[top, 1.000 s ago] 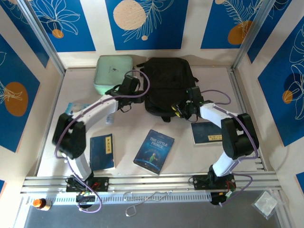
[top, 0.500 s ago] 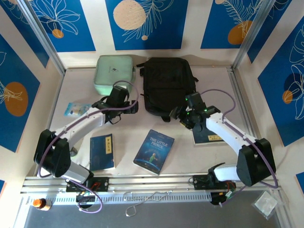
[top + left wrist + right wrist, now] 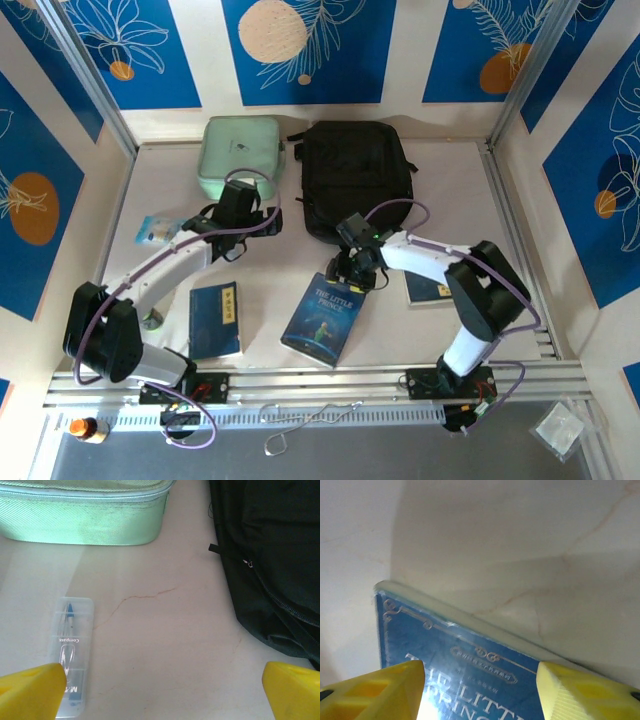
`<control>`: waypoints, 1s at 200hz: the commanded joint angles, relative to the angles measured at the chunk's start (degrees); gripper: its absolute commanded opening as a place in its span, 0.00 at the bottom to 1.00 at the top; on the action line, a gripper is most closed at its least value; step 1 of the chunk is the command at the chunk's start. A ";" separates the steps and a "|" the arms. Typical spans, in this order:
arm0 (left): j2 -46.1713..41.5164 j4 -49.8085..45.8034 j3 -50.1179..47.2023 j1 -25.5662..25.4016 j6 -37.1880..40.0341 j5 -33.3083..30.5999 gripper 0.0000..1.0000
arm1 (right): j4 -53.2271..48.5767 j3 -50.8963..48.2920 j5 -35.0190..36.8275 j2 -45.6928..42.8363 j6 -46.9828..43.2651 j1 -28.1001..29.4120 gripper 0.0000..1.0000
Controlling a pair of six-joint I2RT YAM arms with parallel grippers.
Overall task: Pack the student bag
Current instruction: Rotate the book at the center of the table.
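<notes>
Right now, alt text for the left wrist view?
Open left end effector over pale table, yellow fingertips at the bottom corners. Black backpack at right, mint green zip case top left, clear compass box lower left, partly behind one fingertip.

The student bag [image 3: 355, 180] — a large black fabric backpack — lies flat at the far middle of the table, just right of a mint green case. Its zip [image 3: 280, 600] looks open in the left wrist view.
</notes>
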 commanded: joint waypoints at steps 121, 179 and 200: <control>-3.22 -6.14 -3.15 1.38 -11.10 11.59 0.98 | 0.07 22.69 5.04 12.75 -10.17 3.80 0.57; -4.41 1.21 -13.24 -4.71 -27.61 20.77 0.91 | -0.72 7.55 9.13 3.70 -17.41 1.90 0.57; -4.24 3.27 -15.99 -6.99 -32.50 21.33 0.82 | -1.20 4.09 10.30 2.67 -18.14 2.12 0.54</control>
